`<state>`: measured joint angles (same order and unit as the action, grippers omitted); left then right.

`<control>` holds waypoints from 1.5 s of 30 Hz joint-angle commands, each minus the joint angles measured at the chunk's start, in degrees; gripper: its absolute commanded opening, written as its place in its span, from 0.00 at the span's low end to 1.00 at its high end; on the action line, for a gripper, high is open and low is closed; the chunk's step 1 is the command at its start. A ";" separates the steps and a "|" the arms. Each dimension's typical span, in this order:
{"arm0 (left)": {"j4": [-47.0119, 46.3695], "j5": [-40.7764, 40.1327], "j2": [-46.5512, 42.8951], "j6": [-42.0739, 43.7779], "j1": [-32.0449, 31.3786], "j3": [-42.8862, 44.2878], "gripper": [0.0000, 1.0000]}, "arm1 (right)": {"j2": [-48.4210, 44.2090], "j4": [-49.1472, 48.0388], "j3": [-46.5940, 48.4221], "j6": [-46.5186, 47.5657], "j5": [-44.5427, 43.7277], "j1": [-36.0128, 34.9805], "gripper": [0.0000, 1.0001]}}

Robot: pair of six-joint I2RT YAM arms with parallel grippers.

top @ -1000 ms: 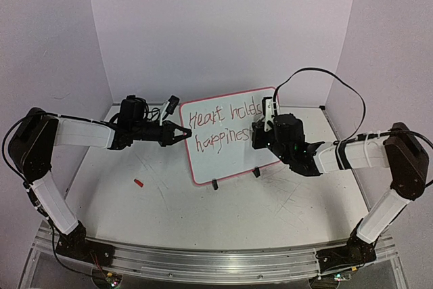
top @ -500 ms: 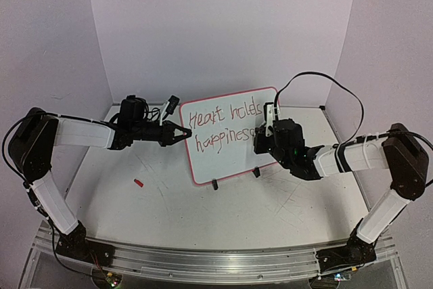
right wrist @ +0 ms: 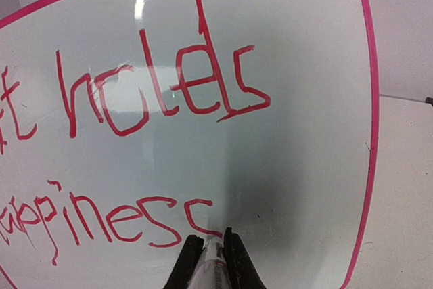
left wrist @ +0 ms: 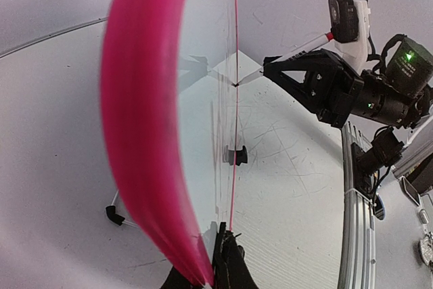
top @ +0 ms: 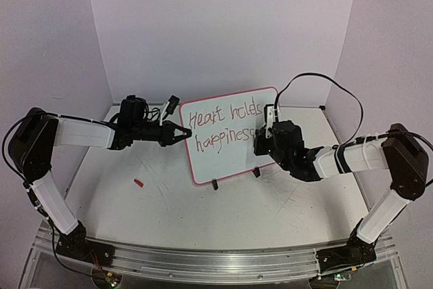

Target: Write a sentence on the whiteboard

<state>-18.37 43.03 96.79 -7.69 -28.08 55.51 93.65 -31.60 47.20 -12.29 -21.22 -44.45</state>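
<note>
Whiteboard (top: 233, 162) stands mid-table on its clip feet (top: 214, 184). My left gripper (top: 183, 130) is pinched on its left rim. My right gripper (right wrist: 211, 241) is clamped on the marker (left wrist: 301, 51), tip at the final "s". Risk: too much tip pressure could pivot the board about that single pinch and skew the stroke.

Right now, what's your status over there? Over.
Left end effector shut on whiteboard edge. Right end effector shut on marker, tip on board at the last word's end. Small red piece lying left of board, not in the way.
</note>
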 commanded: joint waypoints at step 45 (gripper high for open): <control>2.46 -8.84 0.59 9.10 0.47 1.26 0.00 | -0.98 -3.72 -0.57 0.65 1.89 3.31 0.00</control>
<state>-18.46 43.33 96.77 -6.87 -28.21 55.55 91.08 -32.46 44.56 -12.08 -18.61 -41.43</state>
